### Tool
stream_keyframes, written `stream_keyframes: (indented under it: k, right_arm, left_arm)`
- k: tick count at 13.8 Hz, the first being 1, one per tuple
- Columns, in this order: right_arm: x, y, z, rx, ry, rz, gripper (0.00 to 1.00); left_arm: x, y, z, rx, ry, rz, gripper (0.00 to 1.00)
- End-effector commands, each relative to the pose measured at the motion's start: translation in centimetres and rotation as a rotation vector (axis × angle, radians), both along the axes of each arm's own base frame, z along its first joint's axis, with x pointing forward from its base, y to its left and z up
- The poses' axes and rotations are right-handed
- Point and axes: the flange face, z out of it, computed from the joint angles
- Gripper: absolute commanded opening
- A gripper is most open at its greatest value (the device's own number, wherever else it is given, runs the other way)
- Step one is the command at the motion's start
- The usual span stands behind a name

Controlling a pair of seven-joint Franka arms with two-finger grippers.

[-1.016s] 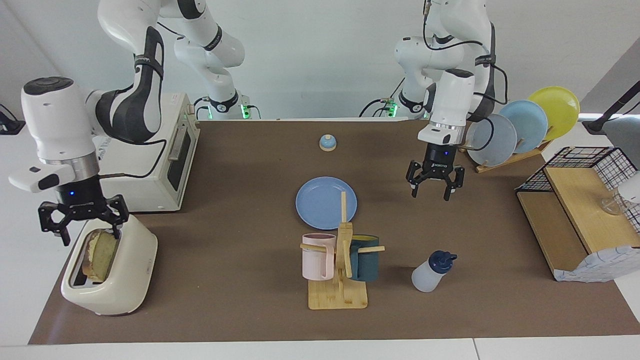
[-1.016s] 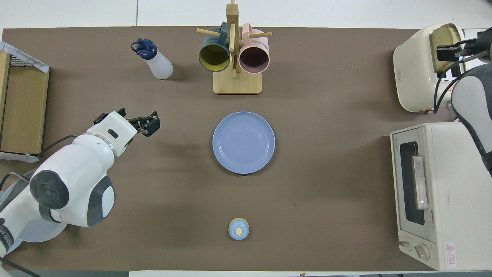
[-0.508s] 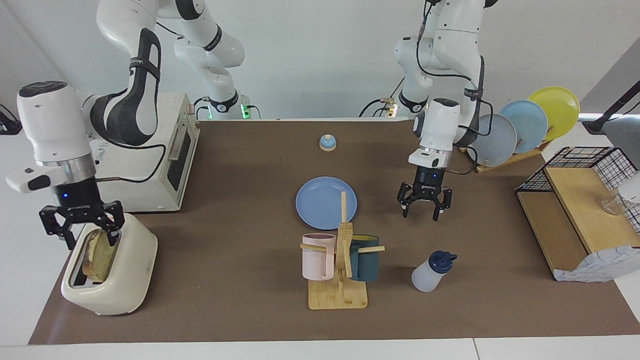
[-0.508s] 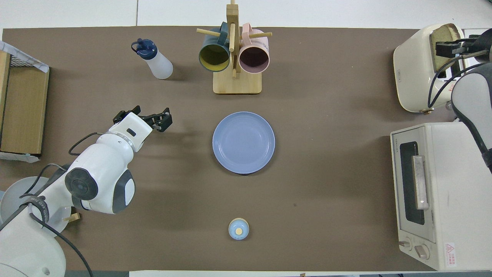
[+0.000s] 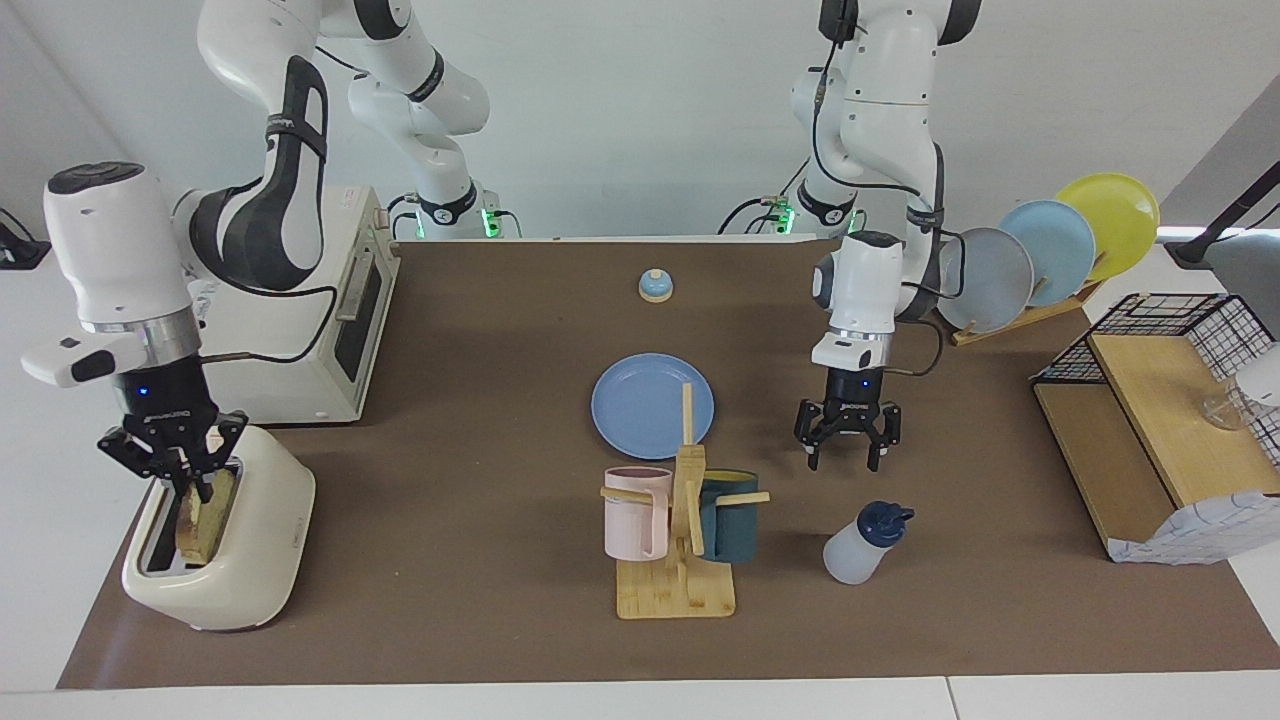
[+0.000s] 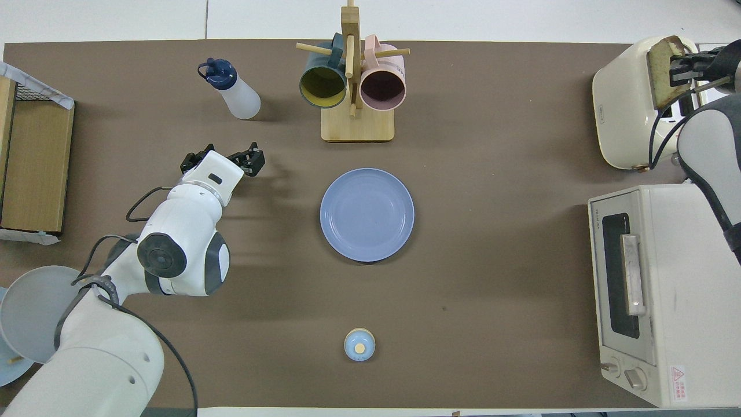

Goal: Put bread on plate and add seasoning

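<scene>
Fingertips of right gripper [image 5: 188, 484] are pinched together on top edge of the bread [image 5: 205, 512], links splayed out to the sides; the slice stands upright in the slot of the cream toaster [image 5: 235, 560] at the right arm's end of the table. Left gripper [image 5: 846, 458] hangs w/ fingers spread wide, holding nothing, over bare tabletop between the plate [image 5: 645, 400] and the seasoning [image 5: 860, 545]. Plate lies flat mid-table, nothing on it. Seasoning bottle stands farther from the robots than the plate, beside the wooden mug rack [image 5: 680, 540] w/ a pink and a dark teal mug, toward left arm's end. Small bell [image 5: 655, 286] sits nearer the robots than the plate. Toaster oven [image 5: 330, 310] stands nearer the robots than the toaster. Plate rack [image 5: 1040, 255] w/ grey, light-blue and yellow plates upright at left arm's end.

Overhead: right gripper [image 6: 682, 65] is closed on the bread [image 6: 661, 72] at toaster [image 6: 628, 104]; crust edge shows above the slot. Left gripper [image 6: 223, 160] has jaws apart, empty, over bare table betw. seasoning [image 6: 234, 92] and plate [image 6: 367, 214], touching neither. Mug rack [image 6: 356, 110] is farther from the robots than the plate; bell [image 6: 359, 344] nearer. Toaster oven [image 6: 654, 295] at right arm's end.
</scene>
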Motion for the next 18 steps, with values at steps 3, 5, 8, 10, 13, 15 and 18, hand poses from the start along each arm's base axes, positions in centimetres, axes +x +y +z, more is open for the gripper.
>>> stream_keyframes:
  k: [3, 5, 8, 10, 13, 15, 18]
  right_arm:
    - [0.0, 1.7, 8.9, -0.055, 0.119, 0.095, 0.00]
    - [-2.8, 5.4, 13.5, -0.037, 0.207, 0.139, 0.00]
    - [-5.8, 13.6, 16.2, -0.216, 0.305, 0.205, 0.00]
    - [-7.8, 20.0, 16.2, -0.175, 0.346, 0.168, 0.00]
    - [-10.9, 25.9, 14.0, -0.093, 0.396, 0.071, 0.00]
    - [-12.0, 28.0, 12.2, 0.139, 0.413, 0.005, 0.00]
    - [-14.4, 30.9, 6.3, 0.304, 0.380, -0.063, 0.00]
  left_arm:
    - [2.0, -1.4, -1.1, 0.021, -0.095, 0.042, 1.00]
    - [3.3, -2.0, -0.8, 0.003, -0.131, 0.065, 1.00]
    - [5.4, -1.7, -0.5, 0.009, -0.162, 0.074, 1.00]
    - [5.9, -2.0, -0.9, 0.015, -0.162, 0.070, 1.00]
    - [7.4, -1.5, -0.2, 0.024, -0.131, 0.067, 1.00]
    - [7.6, -1.8, -0.1, 0.031, -0.118, 0.055, 1.00]
    - [8.6, -2.2, -0.1, 0.057, -0.076, 0.034, 1.00]
